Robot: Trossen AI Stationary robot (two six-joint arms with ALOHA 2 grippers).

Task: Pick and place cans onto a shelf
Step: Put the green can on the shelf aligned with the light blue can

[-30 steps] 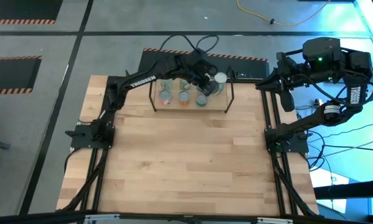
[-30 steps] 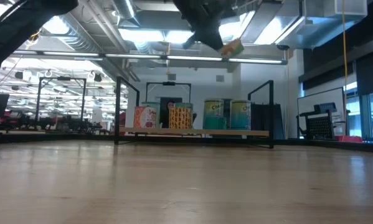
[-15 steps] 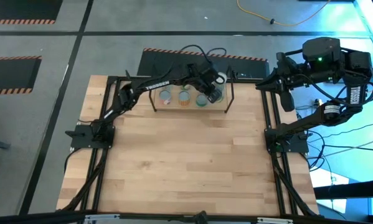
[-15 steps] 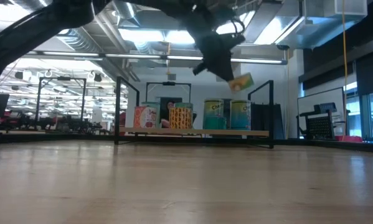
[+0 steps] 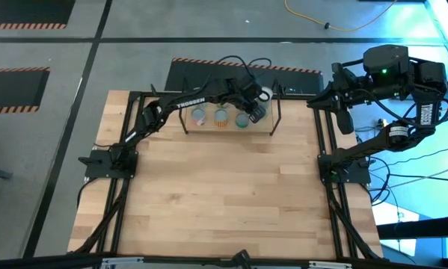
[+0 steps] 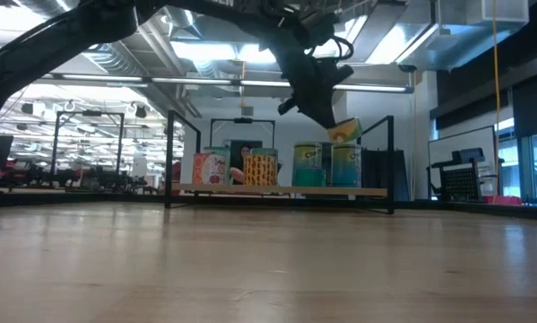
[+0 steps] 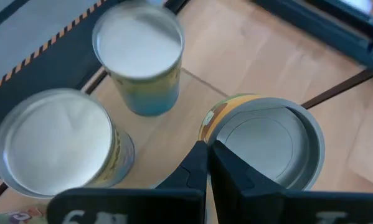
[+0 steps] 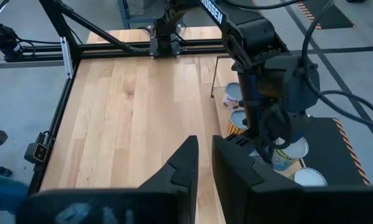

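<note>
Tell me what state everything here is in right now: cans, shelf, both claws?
Held can: tilted, in the air above the shelf, gripped.
Standing cans: upright in a row on the shelf.
Shelf: partly filled.
Left claw: shut on the held can.
Right claw: holds nothing, off by the table's right edge.

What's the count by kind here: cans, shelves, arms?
Cans: at least 7, with at least 6 standing and 1 held in the left end effector
Shelf: 1
Arms: 2
Total: at least 10
</note>
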